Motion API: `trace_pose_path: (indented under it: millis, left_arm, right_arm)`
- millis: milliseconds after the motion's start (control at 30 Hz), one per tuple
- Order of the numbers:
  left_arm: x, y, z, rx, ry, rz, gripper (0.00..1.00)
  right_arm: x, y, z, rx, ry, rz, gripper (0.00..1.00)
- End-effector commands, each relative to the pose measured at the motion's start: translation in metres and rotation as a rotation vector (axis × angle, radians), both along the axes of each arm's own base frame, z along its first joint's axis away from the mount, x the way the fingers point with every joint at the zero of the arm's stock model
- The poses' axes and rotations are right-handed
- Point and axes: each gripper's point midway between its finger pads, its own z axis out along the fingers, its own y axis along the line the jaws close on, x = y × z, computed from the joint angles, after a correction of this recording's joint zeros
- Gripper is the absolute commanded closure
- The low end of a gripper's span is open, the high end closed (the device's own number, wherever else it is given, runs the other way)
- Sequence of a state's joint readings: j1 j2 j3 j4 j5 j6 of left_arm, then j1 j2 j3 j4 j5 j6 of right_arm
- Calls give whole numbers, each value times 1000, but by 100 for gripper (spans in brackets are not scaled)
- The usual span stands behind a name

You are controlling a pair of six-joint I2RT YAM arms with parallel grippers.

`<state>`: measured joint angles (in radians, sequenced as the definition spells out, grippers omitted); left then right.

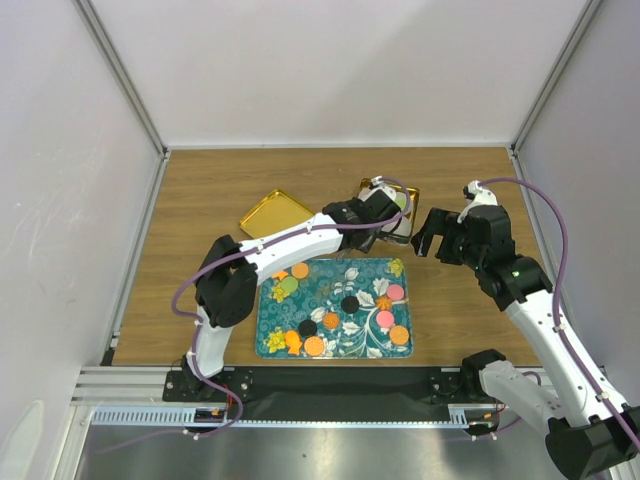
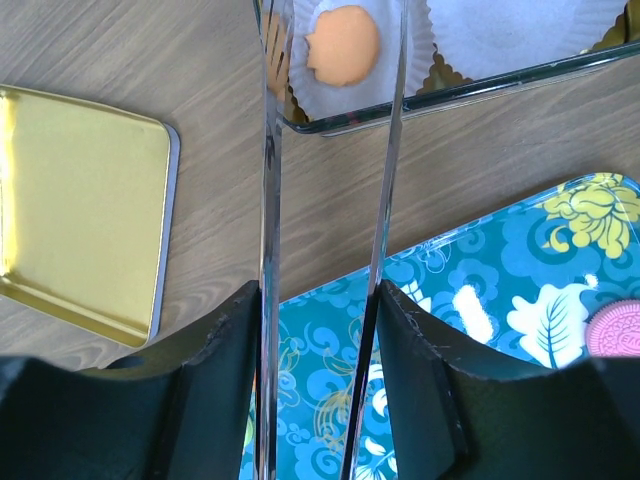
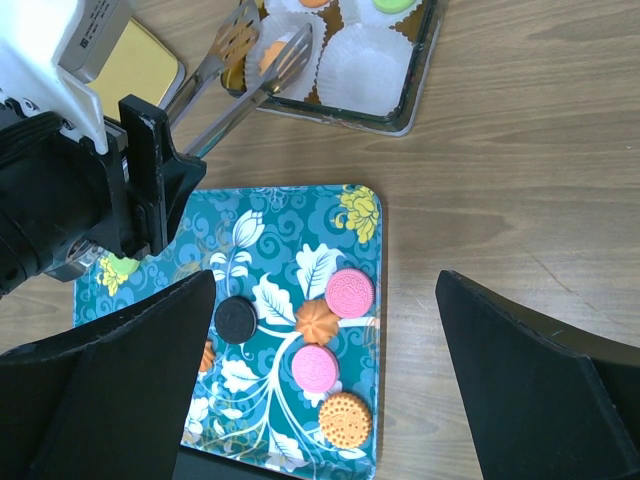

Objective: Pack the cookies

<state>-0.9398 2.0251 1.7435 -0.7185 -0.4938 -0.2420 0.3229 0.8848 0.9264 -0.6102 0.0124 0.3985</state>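
Left gripper [image 2: 318, 325] clamps tongs [image 2: 267, 200], tips either side of orange cookie [image 2: 343, 43] in near-left paper cup [image 2: 330, 100]. I see right gripper [image 3: 325, 335] spread wide.

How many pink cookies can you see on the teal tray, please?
2. One pink cookie lies by the right edge of the teal tray; the second pink cookie lies just nearer the arms' bases. The left arm may hide others.

White walls [image 1: 340, 70] enclose a wooden table [image 1: 200, 190].
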Motion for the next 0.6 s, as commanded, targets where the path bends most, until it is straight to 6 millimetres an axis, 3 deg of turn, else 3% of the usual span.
trace_pose_path:
  millis: [0,267,400,467,500,533,567]
  left_arm:
    - [10,-8,51,-96,-89,-13,46]
    - [-9,-12,98,-207,-128,-69,47]
    - [-32,-4,119,-230,-138,-83,47]
    - [-48,-1,120,-233,-130,-101,47]
    - [-58,5,108,-216,-109,-98,46]
    - [-70,9,116,-240,-115,-109,47]
    - [-80,17,101,-217,-89,-102,46]
  right_arm:
    - [2,-1,17,7,-50,0,0]
    - [5,0,15,6,-47,2,0]
    - [6,0,14,7,-45,-1,0]
    - [7,0,12,5,-43,-2,0]
    - [7,0,11,5,-40,-2,0]
    - [8,0,11,7,-42,-1,1]
    - [8,1,10,9,-43,0,0]
